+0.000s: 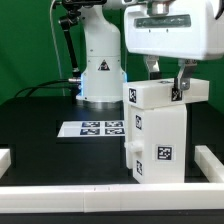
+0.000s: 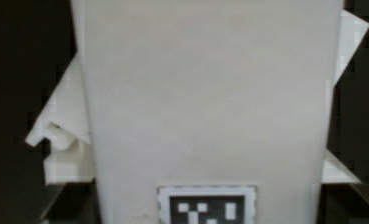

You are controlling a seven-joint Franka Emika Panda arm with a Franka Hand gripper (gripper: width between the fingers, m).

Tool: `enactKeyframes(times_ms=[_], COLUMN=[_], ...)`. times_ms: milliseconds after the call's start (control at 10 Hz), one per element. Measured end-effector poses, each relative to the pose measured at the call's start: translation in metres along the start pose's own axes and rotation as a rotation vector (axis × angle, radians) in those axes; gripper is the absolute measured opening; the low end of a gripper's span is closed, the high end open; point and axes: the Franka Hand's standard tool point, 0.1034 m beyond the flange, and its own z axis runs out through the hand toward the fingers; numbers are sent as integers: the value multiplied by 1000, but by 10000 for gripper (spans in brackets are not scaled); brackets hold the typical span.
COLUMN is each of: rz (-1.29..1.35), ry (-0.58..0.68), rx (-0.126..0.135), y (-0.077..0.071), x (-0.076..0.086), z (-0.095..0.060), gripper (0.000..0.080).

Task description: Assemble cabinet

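Observation:
The white cabinet (image 1: 158,140) stands upright at the exterior view's centre right, with black-and-white tags on its front and side. A white top block (image 1: 150,96) sits on the body, slightly overhanging it. My gripper (image 1: 166,78) comes down from above. One dark finger is behind the top block and one fingertip (image 1: 180,88) is against its front face, so the gripper is shut on it. In the wrist view the cabinet's white panel (image 2: 199,100) fills the picture with one tag (image 2: 207,205) at its edge. The dark fingertips show at the bottom left and right there.
The marker board (image 1: 100,128) lies flat on the black table to the exterior view's left of the cabinet. The white robot base (image 1: 100,70) stands behind it. White border bars run along the front (image 1: 100,192), left (image 1: 5,158) and right (image 1: 210,160).

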Motion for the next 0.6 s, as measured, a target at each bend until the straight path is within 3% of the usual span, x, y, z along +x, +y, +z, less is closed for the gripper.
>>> enactKeyframes(times_ms=[200,300,400,500,600], rz=[171,169,163,172,175], ry=[-33,-33,-35,-44,-49], rx=[12,12,11,14,15], y=[-1,-1,-1,-1,-1], x=[0,-1,-2,-2,-3], z=[0,1,0,-2,-7], gripper=[561,635,635,762,762])
